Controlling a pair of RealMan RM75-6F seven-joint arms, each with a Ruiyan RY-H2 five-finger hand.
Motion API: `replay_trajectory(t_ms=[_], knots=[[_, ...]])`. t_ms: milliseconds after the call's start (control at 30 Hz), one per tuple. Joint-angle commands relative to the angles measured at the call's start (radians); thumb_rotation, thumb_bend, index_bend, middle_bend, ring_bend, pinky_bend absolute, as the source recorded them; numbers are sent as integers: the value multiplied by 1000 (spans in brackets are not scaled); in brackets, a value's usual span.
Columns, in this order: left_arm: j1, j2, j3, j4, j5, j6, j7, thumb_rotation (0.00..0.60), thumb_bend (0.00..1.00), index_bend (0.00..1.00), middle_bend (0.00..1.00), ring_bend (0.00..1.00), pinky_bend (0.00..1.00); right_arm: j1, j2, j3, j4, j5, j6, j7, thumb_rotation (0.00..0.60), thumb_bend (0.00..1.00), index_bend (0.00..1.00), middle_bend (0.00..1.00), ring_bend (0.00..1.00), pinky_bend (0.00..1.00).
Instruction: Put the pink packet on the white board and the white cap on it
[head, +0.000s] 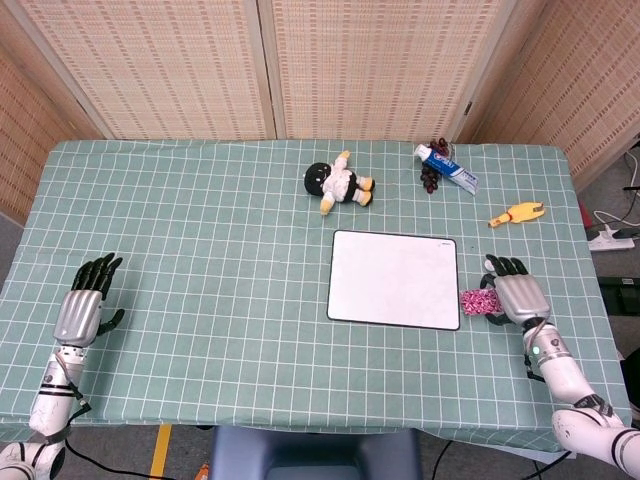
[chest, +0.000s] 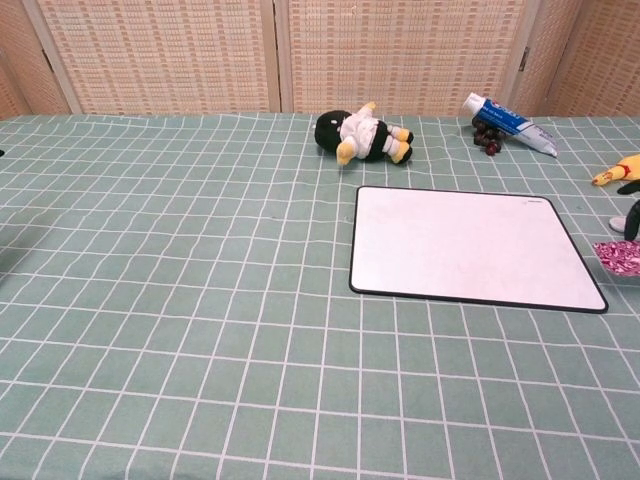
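The right robot hand (head: 517, 297) sits at the right edge of the board (head: 393, 279), fingers bent over the near end of the packet (head: 478, 300). It looks to be holding the packet, which shows raised a little off the counter (head: 200, 230) in the chest view, though the fingers hide the contact itself, so the hold is a judgement. The packet lies just beside the board's right rim, not yet over it. The cap can be made out only in part: it shows at the right robot hand's fingertips in the head view, and the chest view shows only a pale sliver at its right edge.

The left robot hand (head: 84, 305) rests far off at the counter's left, fingers apart, holding nothing.

So the first step is in hand: carrying the packet onto the board. The next move calls for a short shift toward the board's middle, keeping the packet level, then setting it down flat so the cap can later rest on it. After letting go, the right robot hand must find the cap close by.

A doll (head: 337, 184), a tube (head: 447, 166) and a yellow toy (head: 516, 214) lie beyond the board, out of the way.
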Motion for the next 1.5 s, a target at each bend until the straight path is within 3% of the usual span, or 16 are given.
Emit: replay_trajectory(t_ms=[33, 233, 367, 567, 833, 900, 1033, 1067, 1200, 1367, 1500], knots=[[0, 1, 0, -2, 0, 0, -1, 600, 246, 0, 0, 0, 0, 38, 37, 40, -94, 27, 9, -58, 600, 243, 452, 0, 0, 0], [1, 5, 0, -6, 1, 4, -5, 600, 245, 0, 0, 0, 0, 101, 12, 88, -148, 99, -29, -101, 600, 244, 427, 0, 0, 0], [3, 12, -3, -12, -2, 6, -21, 600, 246, 0, 0, 0, 0, 198, -74, 123, -125, 194, -92, -176, 600, 243, 429, 0, 0, 0], [6, 19, -2, -21, 2, 15, -29, 600, 246, 0, 0, 0, 0, 271, -162, 131, -31, 299, -149, -207, 600, 243, 435, 0, 0, 0], [5, 22, -3, -26, 0, 9, -30, 600, 246, 0, 0, 0, 0, 316, -211, 116, 45, 350, -175, -219, 600, 243, 435, 0, 0, 0], [5, 24, 1, -27, 4, 9, -33, 600, 245, 0, 0, 0, 0, 323, -212, 110, 51, 355, -185, -217, 600, 237, 420, 0, 0, 0], [3, 27, 8, -23, 11, 6, -37, 600, 247, 0, 0, 0, 0, 330, -206, 100, 52, 361, -198, -210, 600, 12, 314, 0, 0, 0], [3, 27, 9, -22, 12, 7, -37, 600, 247, 0, 0, 0, 0, 332, -205, 98, 52, 366, -199, -211, 600, 0, 277, 0, 0, 0], [3, 26, 8, -20, 12, 7, -39, 600, 244, 0, 0, 0, 0, 333, -199, 93, 41, 370, -181, -209, 600, 0, 224, 0, 0, 0], [5, 26, 7, -19, 9, 4, -38, 600, 245, 0, 0, 0, 0, 310, -126, 72, -23, 361, -109, -247, 600, 0, 269, 0, 0, 0], [4, 24, 8, -19, 9, 0, -34, 600, 247, 0, 0, 0, 0, 281, -38, 53, -52, 440, -74, -304, 600, 13, 323, 0, 0, 0]])
